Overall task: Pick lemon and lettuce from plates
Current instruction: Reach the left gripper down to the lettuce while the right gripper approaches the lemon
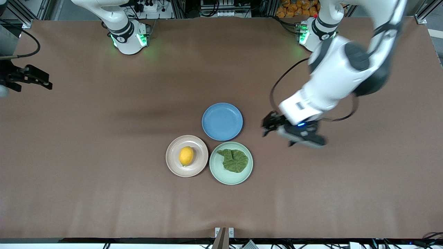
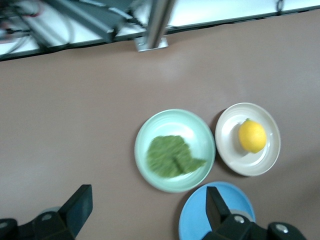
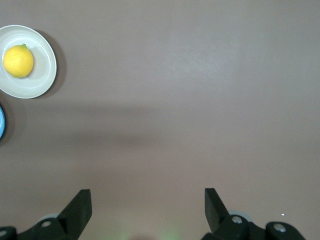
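1. I see the left pincer (image 1: 277, 129) up in the air over bare brown counter (image 1: 104, 193), toward the left arm's end from the three plates. Its fingers (image 2: 75, 207) are spread wide in the left wrist view and nothing is between them or touching them.

2. From that pincer, the mint green plate (image 1: 221, 174) is the closest of the task's plates, down and toward the right arm's end of the counter. The lettuce (image 1: 235, 160) lies on it, a wrinkled dark green leaf covering roughly half of the plate and touching no other item.

3. Just beside the green plate, farther still from the left pincer, I see the beige-pink plate (image 1: 173, 162). The lemon (image 1: 186, 155) rests on it near the middle, lying on its side.

4. The blue plate (image 1: 222, 121) is about level with the left pincer and close to it, nothing on it. It is touching or nearly touching the other two plates at their rims; I cannot tell which.

5. The right pincer (image 1: 29, 81) waits at the right arm's end of the counter, well apart from all three plates. Its fingers (image 3: 77, 210) are wide apart too, holding nothing.

6. In the right wrist view I have only bare counter under that pincer, with the lemon on its plate well off to one edge.
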